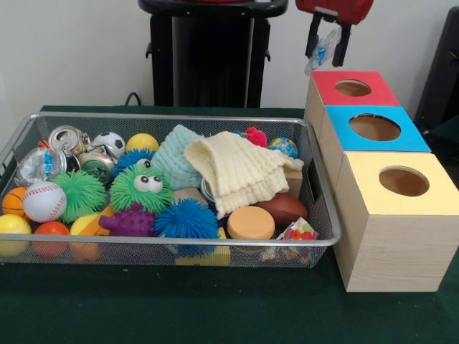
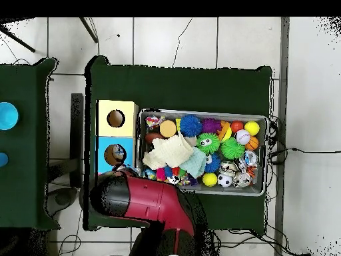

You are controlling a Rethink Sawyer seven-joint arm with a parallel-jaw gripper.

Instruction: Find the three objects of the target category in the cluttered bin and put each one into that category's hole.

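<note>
My jaws (image 1: pixel 329 44) are clamped on a clear crinkly wrapper (image 1: pixel 320 50), hanging just above & a bit left of the red box's hole (image 1: pixel 353 87), the far one in the front view, so next move = short shift right, then drop.

A wire mesh bin (image 1: pixel 319 215) crammed with balls, spiky toys and a cream cloth (image 1: pixel 240 172) sits beside three wooden boxes with round holes, topped red (image 1: pixel 353 87), blue (image 1: pixel 375 127) and yellow (image 1: pixel 401 183), while the gripper (image 1: pixel 328 43) holds a crinkled clear plastic piece (image 1: pixel 322 51) above the red box.
</note>
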